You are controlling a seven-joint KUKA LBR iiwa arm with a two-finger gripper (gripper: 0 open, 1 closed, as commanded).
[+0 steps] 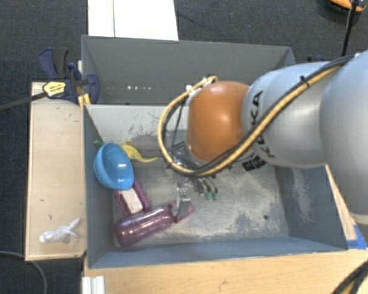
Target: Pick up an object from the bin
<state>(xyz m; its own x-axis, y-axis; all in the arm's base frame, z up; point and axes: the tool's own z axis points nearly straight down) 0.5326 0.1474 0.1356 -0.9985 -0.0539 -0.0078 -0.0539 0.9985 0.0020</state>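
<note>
Gripper (184, 206) at right end of purple bottle (144, 225), near-left of bin (264, 210); its opening cannot be told. Risk: an end grip may let the rounded bottle roll free.

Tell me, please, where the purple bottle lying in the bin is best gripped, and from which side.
Probably its narrower end, toward the bin's middle, from above, across the width: the purple bottle lies flat, its wide end by the bin wall, a pink block beside it.
</note>
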